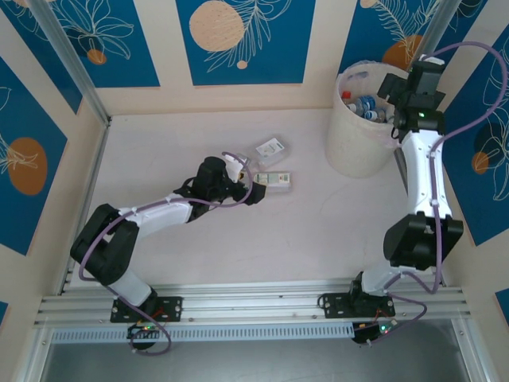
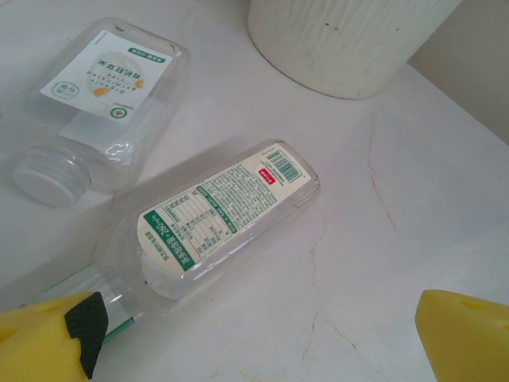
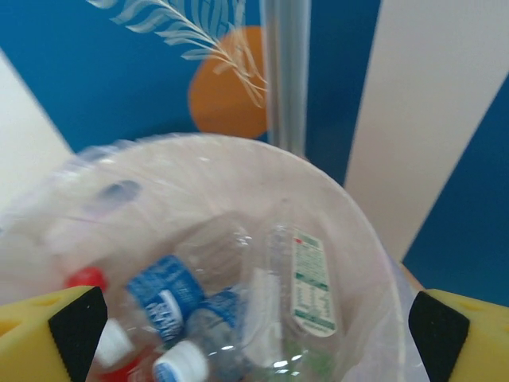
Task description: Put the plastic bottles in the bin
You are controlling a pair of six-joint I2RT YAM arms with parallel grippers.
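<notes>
Bin: far right of the table, bottles piled inside (blurred, labels barely legible).
Right gripper: over the bin, fingers wide, empty.
Left gripper: fingers wide, tips cropped.
Nearer bottle: lying mid-table, neck hidden behind the left pad.
Farther bottle: just beyond, white-capped.
</notes>
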